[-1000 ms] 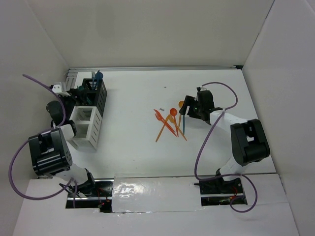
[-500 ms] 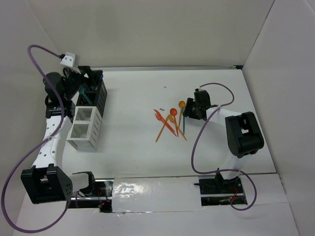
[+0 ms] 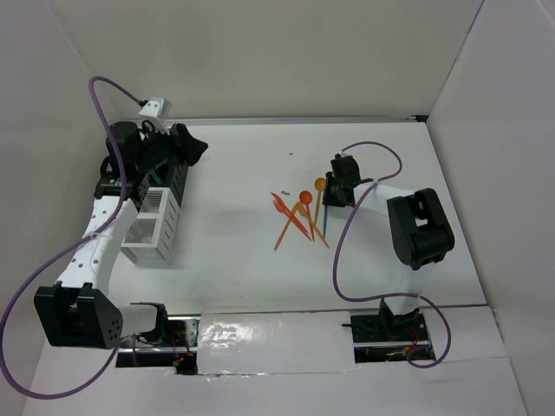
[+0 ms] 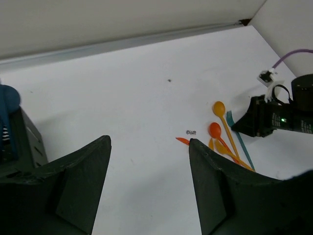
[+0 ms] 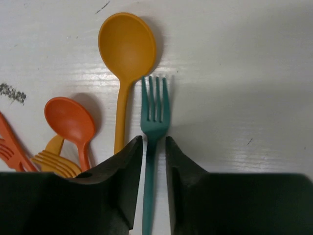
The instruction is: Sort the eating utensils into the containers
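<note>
Right pincer [image 5: 154,142] is where we begin: its fingers [image 5: 122,186] stand a narrow slot apart, low over the table [image 3: 234,199], astride the handle of the teal fork [image 5: 154,110]. We see a sliver of white on either side of the handle, so the pincer grips nothing. The fork lies flat, tines pointing away from the wrist.

Just beside it on the left lies a yellow-orange spoon [image 5: 126,46], its handle running under the left finger. Further left are a red-orange spoon [image 5: 68,120], a yellow fork [image 5: 54,159] and a red-orange fork [image 5: 10,147], crowded together and crossing. A small dark scrap [image 5: 12,93] sits near them.

Left pincer [image 4: 149,147] is spread wide and empty, raised beside the black mesh bin [image 4: 24,142], well apart from the pile. A teal utensil [image 4: 7,100] stands in that bin. The white compartments [image 3: 147,227] adjoin it on the near side.
</note>
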`<state>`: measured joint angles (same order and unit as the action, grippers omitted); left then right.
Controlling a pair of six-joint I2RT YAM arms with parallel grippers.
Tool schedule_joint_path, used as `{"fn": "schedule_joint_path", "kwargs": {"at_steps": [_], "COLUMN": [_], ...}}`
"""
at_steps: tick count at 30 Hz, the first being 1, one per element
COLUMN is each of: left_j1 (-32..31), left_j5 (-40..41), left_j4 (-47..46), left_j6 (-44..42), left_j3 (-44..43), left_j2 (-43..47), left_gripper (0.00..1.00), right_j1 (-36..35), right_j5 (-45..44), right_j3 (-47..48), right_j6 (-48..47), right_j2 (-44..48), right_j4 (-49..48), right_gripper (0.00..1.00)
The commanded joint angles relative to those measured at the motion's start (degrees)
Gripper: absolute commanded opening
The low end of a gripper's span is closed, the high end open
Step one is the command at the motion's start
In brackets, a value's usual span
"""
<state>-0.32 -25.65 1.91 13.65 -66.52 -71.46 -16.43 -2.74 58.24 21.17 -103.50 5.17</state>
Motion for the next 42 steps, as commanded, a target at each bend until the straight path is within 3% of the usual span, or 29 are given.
{"fn": "schedule_joint_path", "kwargs": {"at_steps": [1, 8, 12, 16, 21, 24, 27, 33, 35, 42], "left_j1": [-3.81, -11.27, -15.4, -19.45, -23.67, -24.46, -25.43, -28.15, -29.47, -32.55], "left_j5": [2.44, 4.2, 3.33, 2.62, 3.15, 2.45, -0.88, -5.63, -10.36, -12.32], "left_j4": [5.72, 10.13, 11.18, 12.06, 11.8, 10.92, 9.43, 6.09, 2.58, -6.29], "left_j6": [2.08, 1.99, 2.87, 2.96, 3.31, 3.93, 4.46, 5.6, 5.6, 7.53], "left_j3": [-3.52, -3.09, -2.3, -3.08, -4.41, -4.06, -3.88, -5.02, -5.63, -9.5], "left_j2": [-2.01, -4.56, -6.75, -10.88, -15.72, -17.3, -18.62, -23.98, -26.53, -32.95], "left_gripper": [0.77, 0.79, 0.8, 0.79, 0.79, 0.79, 0.79, 0.79, 0.78, 0.77], "right_j1": [-1.41, -3.35, -3.52, -4.05, -4.58, -4.58, -4.41, -4.58, -4.67, -4.84], "right_j5": [-6.3, -9.2, -9.91, -9.91, -9.91, -9.91, -10.53, -6.67, -4.3, -0.33], "right_j3": [2.85, 2.32, 2.85, 1.44, 0.39, -0.32, -0.32, 1.79, 1.79, 1.79], "right_j6": [-1.48, -2.18, -1.57, -1.04, -0.78, -0.43, 0.36, 3.52, 6.24, 11.35], "right_j2": [-3.01, -4.6, -5.92, -5.39, -4.95, -5.56, -6.36, 1.08, 4.52, 14.2], "right_j4": [5.37, 6.43, 8.18, 8.19, 7.57, 6.97, 7.57, 8.89, 5.83, -0.42], "right_gripper": [0.29, 0.26, 0.17, 0.33, 0.36, 0.22, 0.0, 0.0, 0.0, 0.0]}}
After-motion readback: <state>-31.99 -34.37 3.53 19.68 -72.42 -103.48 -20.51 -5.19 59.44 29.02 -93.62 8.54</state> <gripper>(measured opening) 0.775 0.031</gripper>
